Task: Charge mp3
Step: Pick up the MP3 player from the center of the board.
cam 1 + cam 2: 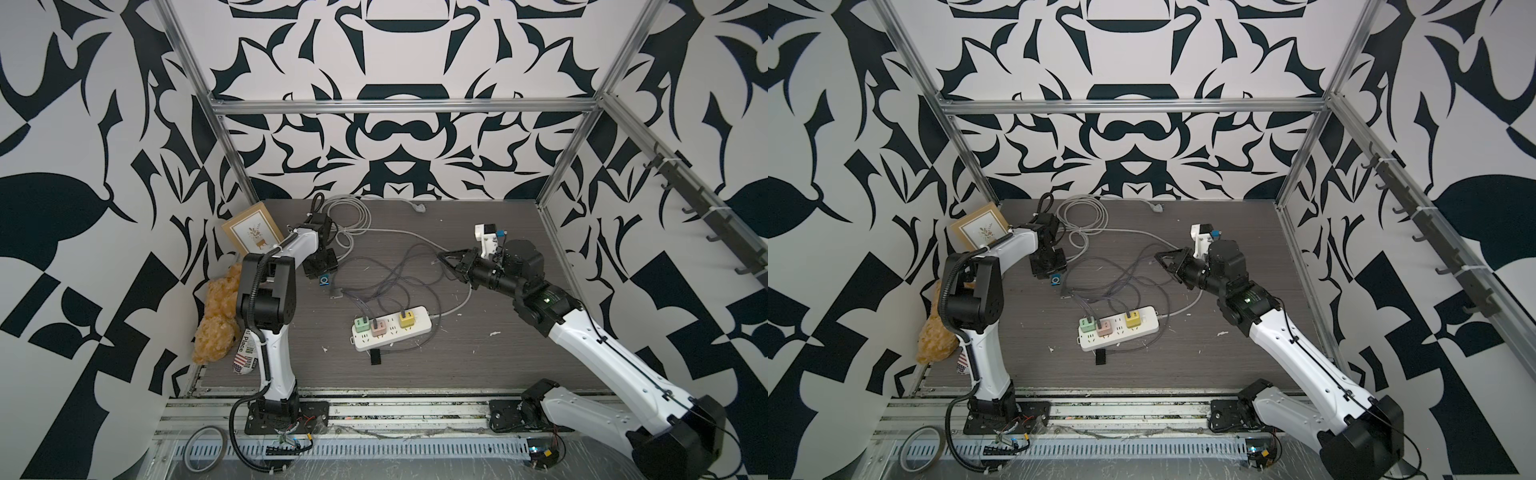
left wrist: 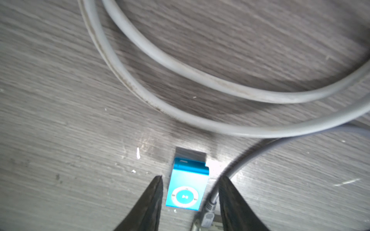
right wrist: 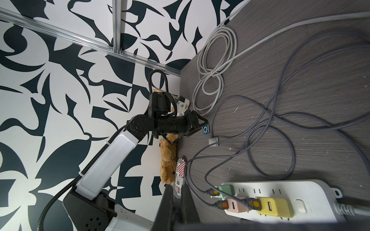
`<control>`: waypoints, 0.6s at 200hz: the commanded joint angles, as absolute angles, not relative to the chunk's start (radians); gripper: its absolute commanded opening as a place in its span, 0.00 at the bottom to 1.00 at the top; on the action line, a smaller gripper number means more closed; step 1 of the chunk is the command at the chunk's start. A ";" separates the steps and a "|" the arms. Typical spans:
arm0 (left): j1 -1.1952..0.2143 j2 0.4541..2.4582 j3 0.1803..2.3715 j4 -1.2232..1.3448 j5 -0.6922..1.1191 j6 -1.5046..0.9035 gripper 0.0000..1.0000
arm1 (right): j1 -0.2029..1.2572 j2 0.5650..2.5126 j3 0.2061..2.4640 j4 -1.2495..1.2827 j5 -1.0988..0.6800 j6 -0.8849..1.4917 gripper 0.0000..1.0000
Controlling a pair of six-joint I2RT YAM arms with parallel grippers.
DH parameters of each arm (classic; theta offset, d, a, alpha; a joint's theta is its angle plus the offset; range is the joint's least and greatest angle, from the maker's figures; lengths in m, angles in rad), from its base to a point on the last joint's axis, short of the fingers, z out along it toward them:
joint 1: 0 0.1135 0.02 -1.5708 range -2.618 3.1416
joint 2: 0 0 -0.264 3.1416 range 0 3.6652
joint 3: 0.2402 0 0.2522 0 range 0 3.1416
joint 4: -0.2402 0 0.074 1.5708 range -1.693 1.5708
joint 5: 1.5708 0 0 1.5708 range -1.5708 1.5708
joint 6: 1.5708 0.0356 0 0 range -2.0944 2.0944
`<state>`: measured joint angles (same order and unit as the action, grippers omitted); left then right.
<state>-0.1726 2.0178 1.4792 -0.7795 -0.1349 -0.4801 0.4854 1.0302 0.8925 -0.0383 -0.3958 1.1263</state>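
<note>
Left hand (image 2: pixel 191 177) is seen spread low over the table (image 2: pixel 60 130). Its two dark fingers (image 2: pixel 148 204) are set one on each side of the mp3 (image 2: pixel 187 188). A narrow strip of bare table is left visible between each finger and the player's edges, and no contact can be made out.

The mp3 is found lying on the table with its pale control ring turned up. In both top views the mp3 (image 1: pixel 324 281) is placed in the left part of the table, just under the left hand.

A thin grey cable (image 2: pixel 214 193) is run just beside the mp3, and its plug (image 2: pixel 208 217) is laid close against one finger. A thick grey cable (image 2: pixel 180 118) is looped on the table beyond the player.

Right hand (image 1: pixel 442 258) is pressed together, with a dark grey cable held between its fingers. It is held well apart from the mp3, across a tangle of thin cables.

A white power strip (image 1: pixel 390 328) carrying green, pink and yellow charger cubes (image 1: pixel 405 320) is set near the middle of the table.
</note>
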 commanded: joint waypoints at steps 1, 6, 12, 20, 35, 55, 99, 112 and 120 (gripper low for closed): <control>-0.176 2.046 1.489 -0.802 -0.141 -0.471 0.49 | 0.481 1.000 0.893 0.001 -0.380 1.126 0.00; -0.176 2.047 1.488 -0.802 -0.141 -0.473 0.49 | 0.482 1.000 0.891 0.002 -0.379 1.126 0.00; -0.175 2.049 1.487 -0.802 -0.138 -0.472 0.49 | 0.482 1.000 0.892 0.002 -0.379 1.126 0.00; -0.175 2.051 1.486 -0.798 -0.139 -0.473 0.49 | 0.482 1.001 0.894 0.003 -0.378 1.127 0.00; -0.175 2.052 1.481 -0.787 -0.141 -0.474 0.49 | 0.482 1.002 0.894 0.005 -0.378 1.127 0.00; -0.175 2.064 1.487 -0.782 -0.142 -0.473 0.47 | 0.482 0.999 0.893 0.002 -0.379 1.128 0.00; -0.175 2.083 1.480 -0.772 -0.137 -0.482 0.41 | 0.481 0.986 0.891 -0.007 -0.374 1.128 0.00; -0.175 2.081 1.475 -0.765 -0.138 -0.483 0.36 | 0.481 0.981 0.891 -0.011 -0.370 1.127 0.00; -0.175 2.081 1.477 -0.766 -0.138 -0.481 0.35 | 0.481 0.979 0.890 -0.012 -0.368 1.126 0.00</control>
